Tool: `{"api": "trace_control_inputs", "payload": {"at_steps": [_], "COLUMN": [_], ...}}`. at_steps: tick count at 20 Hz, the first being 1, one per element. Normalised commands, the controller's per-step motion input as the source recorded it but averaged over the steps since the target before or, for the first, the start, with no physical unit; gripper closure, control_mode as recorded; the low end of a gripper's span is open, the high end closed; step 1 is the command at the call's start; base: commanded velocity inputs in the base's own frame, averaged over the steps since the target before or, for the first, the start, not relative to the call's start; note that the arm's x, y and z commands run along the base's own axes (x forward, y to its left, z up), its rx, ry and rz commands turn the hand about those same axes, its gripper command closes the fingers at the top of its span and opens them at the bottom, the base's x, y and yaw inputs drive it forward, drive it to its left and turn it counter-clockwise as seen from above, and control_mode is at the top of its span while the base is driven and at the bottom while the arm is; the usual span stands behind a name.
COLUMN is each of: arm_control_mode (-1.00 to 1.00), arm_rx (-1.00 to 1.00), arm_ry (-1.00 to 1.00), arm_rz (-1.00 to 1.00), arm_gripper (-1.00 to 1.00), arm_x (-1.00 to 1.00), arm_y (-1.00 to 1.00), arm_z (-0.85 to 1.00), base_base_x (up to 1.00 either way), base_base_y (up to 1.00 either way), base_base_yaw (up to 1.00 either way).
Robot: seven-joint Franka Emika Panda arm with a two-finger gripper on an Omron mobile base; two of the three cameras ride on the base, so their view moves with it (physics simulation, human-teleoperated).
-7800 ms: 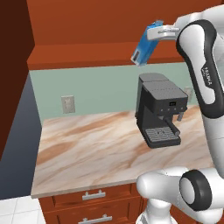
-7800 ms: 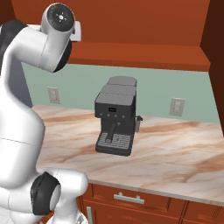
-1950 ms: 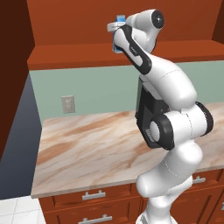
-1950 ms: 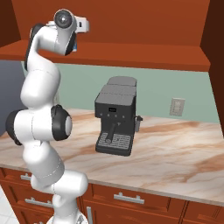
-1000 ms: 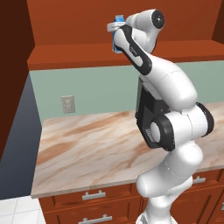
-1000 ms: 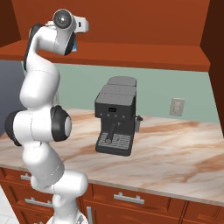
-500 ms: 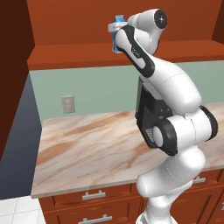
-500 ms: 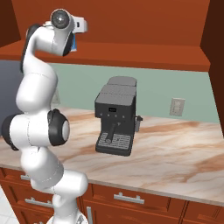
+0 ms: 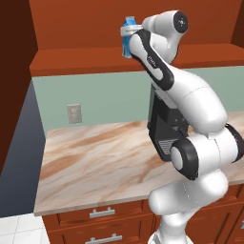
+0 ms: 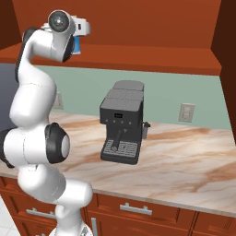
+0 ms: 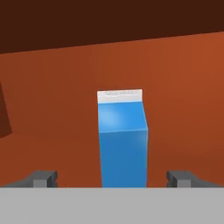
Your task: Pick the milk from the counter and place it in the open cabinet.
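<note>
Inside the red-brown wooden open cabinet [image 11: 183, 87], the boxy blue milk [image 11: 122, 144] stands between the wide-spread hand [image 11: 113, 178].

My fingertips [image 11: 43, 178] stand wide apart, each clear of the milk [image 11: 122, 140] between them. The open cabinet [image 11: 175, 87] back panel closes off the way ahead behind the carton. Bare shelf lies open on both sides of it. Below, the coffee machine [image 10: 121, 127] occupies the marbled top [image 9: 95, 162].
</note>
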Motion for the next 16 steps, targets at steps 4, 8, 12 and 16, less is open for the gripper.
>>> {"api": "trace_control_inputs", "payload": {"at_steps": [4, 8, 12, 16], "arm_control_mode": [-1.0, -1.0, -1.0, -1.0], "arm_rx": [0.0, 0.02, 0.07, 0.08], "arm_ry": [-0.09, -0.06, -0.05, -0.07], "arm_rz": [-0.07, -0.06, -0.04, -0.01], "arm_gripper": [-1.0, -1.0, -1.0, -1.0], "arm_x": [-0.47, -0.56, -0.7, -0.81], "arm_y": [-0.11, -0.17, -0.17, -0.26], "arm_z": [0.0, 0.0, 0.0, 0.0], "base_base_x": [0.0, 0.0, 0.0, 0.0], "base_base_y": [0.0, 0.0, 0.0, 0.0], "base_base_yaw": [0.0, 0.0, 0.0, 0.0]}}
